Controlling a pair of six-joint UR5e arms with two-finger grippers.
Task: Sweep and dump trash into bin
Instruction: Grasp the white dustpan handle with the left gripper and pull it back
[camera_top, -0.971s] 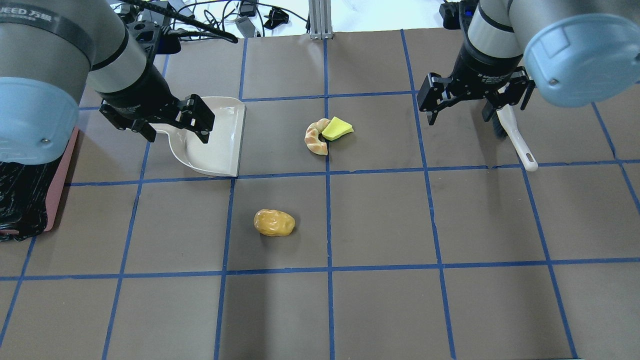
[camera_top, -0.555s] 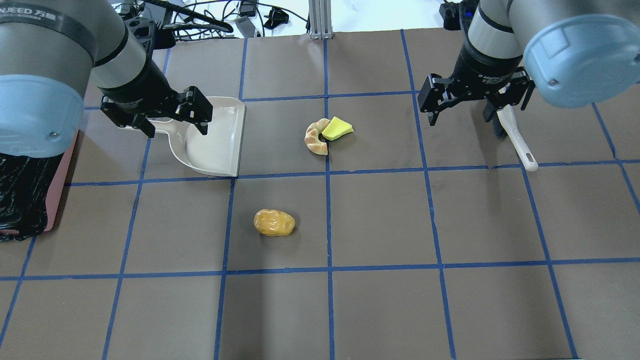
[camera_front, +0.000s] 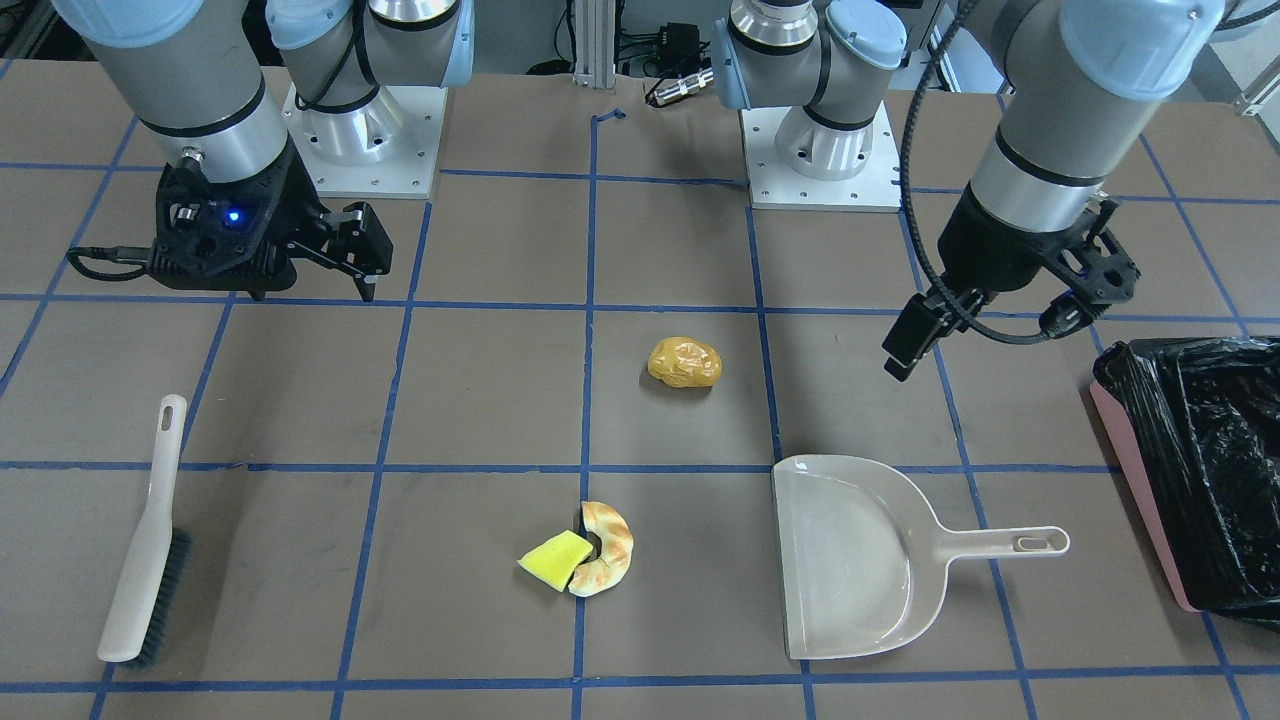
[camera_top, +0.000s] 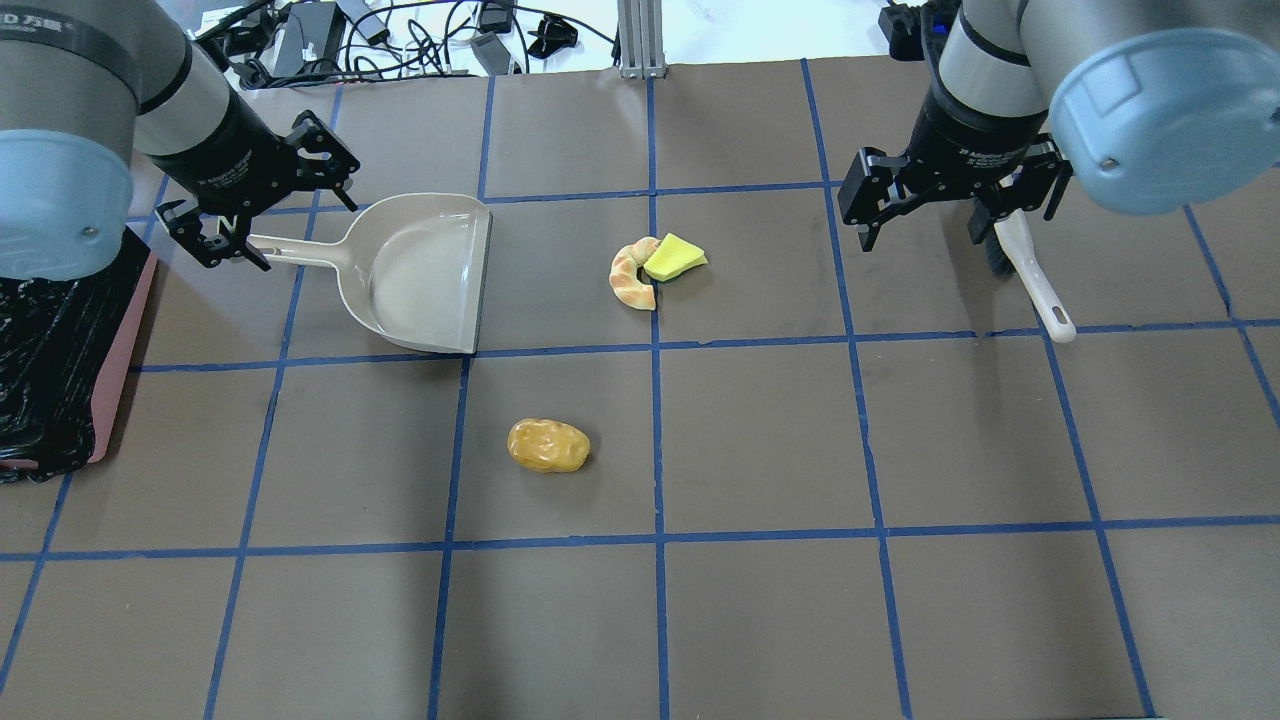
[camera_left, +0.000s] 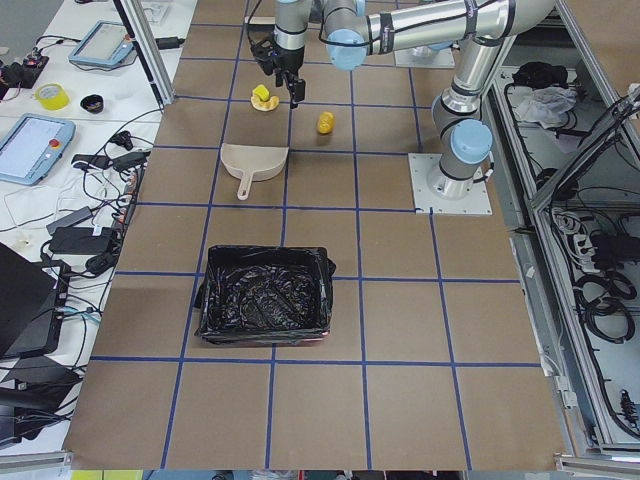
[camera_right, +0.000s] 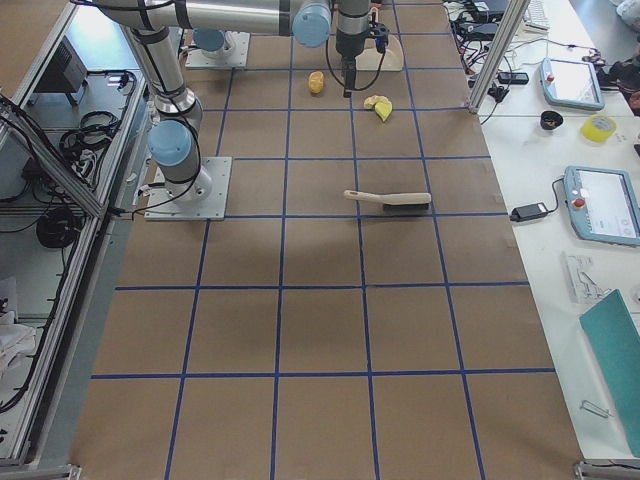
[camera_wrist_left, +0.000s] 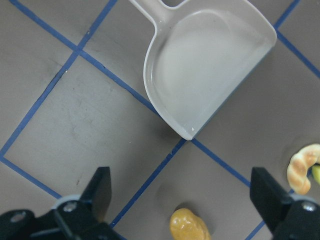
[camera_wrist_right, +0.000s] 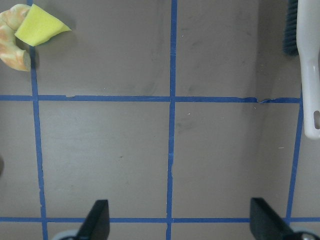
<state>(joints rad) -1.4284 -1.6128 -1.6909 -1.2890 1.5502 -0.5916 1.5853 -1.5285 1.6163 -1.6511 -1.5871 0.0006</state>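
The trash lies on the brown mat: a golden-brown blob (camera_top: 548, 445) near the middle, and a tan croissant piece (camera_top: 630, 275) touching a yellow-green wedge (camera_top: 674, 257) farther back. They also show in the front view: blob (camera_front: 684, 362), croissant piece (camera_front: 605, 550), wedge (camera_front: 555, 560). The pink bin (camera_top: 122, 345) with a black bag stands at the left edge. My left gripper (camera_top: 262, 205) is open and empty above the handle end of the beige dustpan (camera_top: 420, 270). My right gripper (camera_top: 955, 215) is open and empty beside the brush (camera_top: 1035, 285).
The dustpan's open mouth faces the croissant piece and wedge. The white-handled brush (camera_front: 140, 560) lies flat on the mat at the robot's right. Cables and a metal post sit beyond the mat's far edge. Blue tape lines grid the mat.
My left gripper has moved left and back from over the dustpan's pan to its handle end, and has turned. The right gripper, trash, dustpan and brush have stayed put.
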